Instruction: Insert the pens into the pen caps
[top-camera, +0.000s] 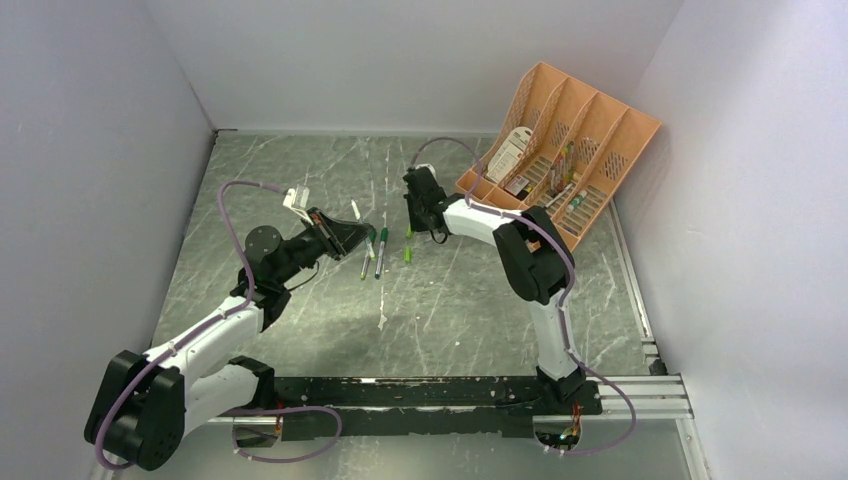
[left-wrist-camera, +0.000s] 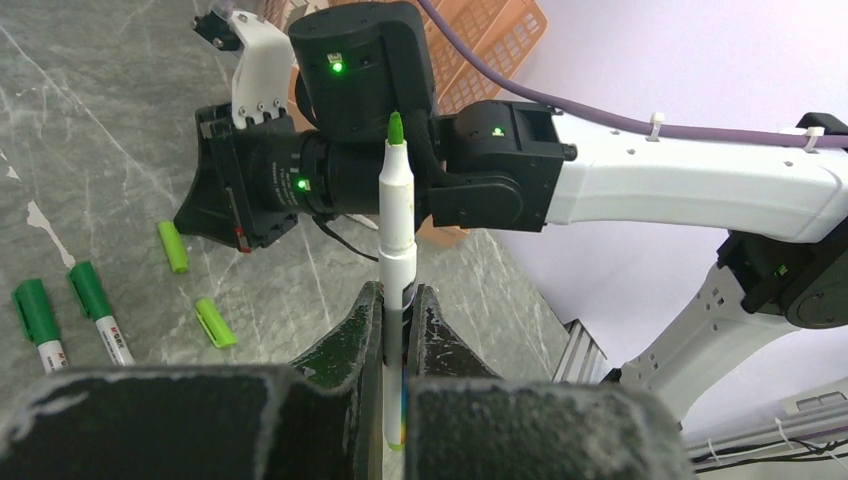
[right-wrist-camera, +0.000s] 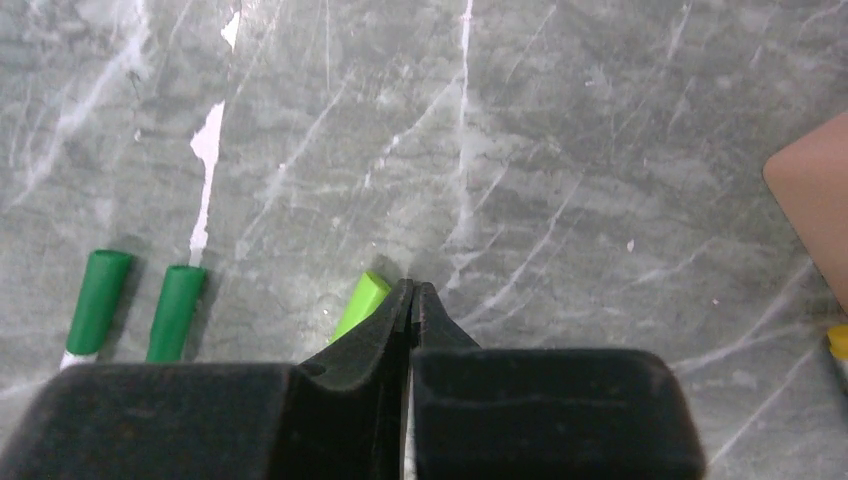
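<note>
Left wrist view: pen gripped, cap fetch in hand.
Clamped in left gripper (left-wrist-camera: 400, 300) at 6 o'clock: one pen (left-wrist-camera: 397, 210), upright, lime tip bare. Farther, at 9 o'clock on the table (left-wrist-camera: 120, 150): two loose caps (left-wrist-camera: 215, 322), beside two capped pens (left-wrist-camera: 95, 305). Beyond, right gripper (right-wrist-camera: 412, 292) with fingers pressed together, empty, tips just beside a cap (right-wrist-camera: 362, 298) at its 9 o'clock. Likely next: spread those fingers, seize that cap, lift, align its mouth with the bare tip, push on straight.
</note>
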